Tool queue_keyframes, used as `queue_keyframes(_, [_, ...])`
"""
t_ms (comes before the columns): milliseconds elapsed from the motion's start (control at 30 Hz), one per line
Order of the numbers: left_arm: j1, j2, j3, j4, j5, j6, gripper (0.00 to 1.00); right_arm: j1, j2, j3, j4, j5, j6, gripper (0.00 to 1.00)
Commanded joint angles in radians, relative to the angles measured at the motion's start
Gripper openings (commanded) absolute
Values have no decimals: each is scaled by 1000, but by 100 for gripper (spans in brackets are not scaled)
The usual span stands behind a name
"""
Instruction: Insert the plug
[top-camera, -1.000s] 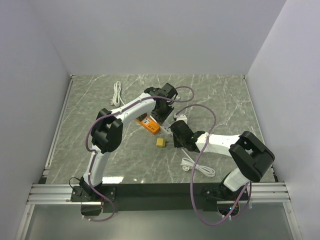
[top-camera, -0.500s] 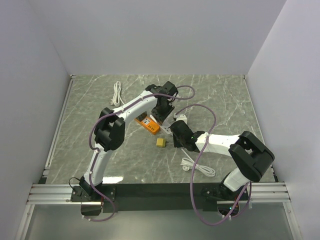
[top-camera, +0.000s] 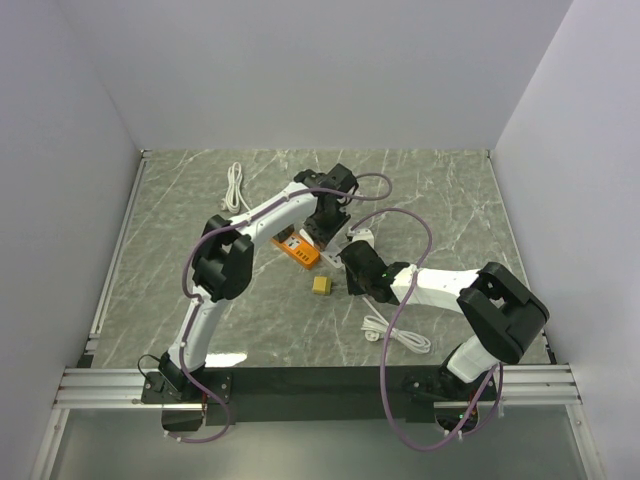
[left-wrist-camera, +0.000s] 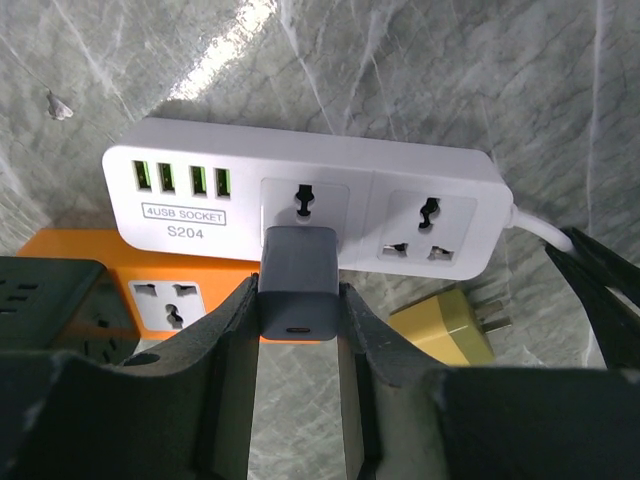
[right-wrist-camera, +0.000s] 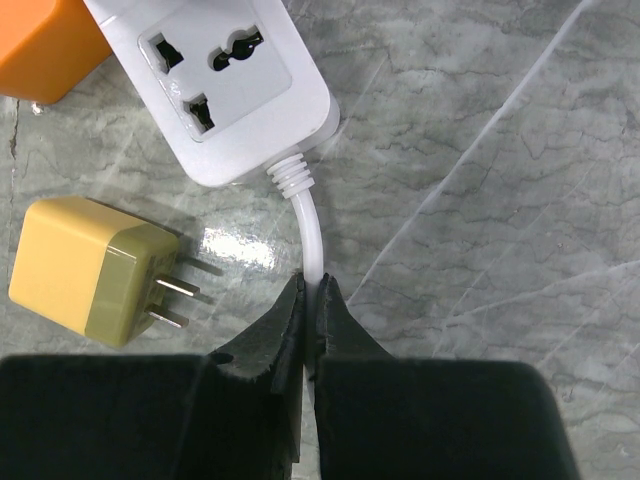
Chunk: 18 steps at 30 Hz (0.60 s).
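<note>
One grey plug (left-wrist-camera: 300, 280), a small squared charger block, sits pinched between the two fingers (left-wrist-camera: 235, 340) of the left gripper (left-wrist-camera: 300, 300). The jaws stand partly open and press flat on its side faces. Its far end lies just ahead of the fingertips, over the lower edge of the left socket (left-wrist-camera: 304, 201) on the white power strip (left-wrist-camera: 350, 190). The block looks light and rigid, with smooth plastic sides, so it would probably twist or slip in the pads under a hard push. The flat sides near its middle seem the right place to hold it, with the push kept straight along the prongs. The strip also looks light and likely to skate on the marble table (left-wrist-camera: 420, 60). That may be why the right gripper (right-wrist-camera: 310, 300) is clamped nearly shut on the white cord (right-wrist-camera: 310, 235), just behind the strip's ribbed collar. Beyond the left gripper's right finger lies the strip's second socket (left-wrist-camera: 425, 230), and past its left finger is a row of green USB ports (left-wrist-camera: 180, 180). An orange strip (left-wrist-camera: 170, 285) lies under and beside the left finger, and a yellow plug (left-wrist-camera: 450, 325) lies loose near the right one. The prongs are hidden behind the block — I cannot tell whether they have entered the socket or only rest at its face. From above, the arms cover the plug and most of the strip, and the orange strip is only partly hidden by the left arm.
</note>
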Motion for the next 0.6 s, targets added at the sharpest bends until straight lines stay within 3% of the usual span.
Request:
queue_keyframes(0, [-10,96,-6,39,6,-10,1,15,41,-4,-61,-25,3,0])
queue_keyframes(567, [-13,153,-20,73,12,-32,1,15,42,-3,-61,-27,0,0])
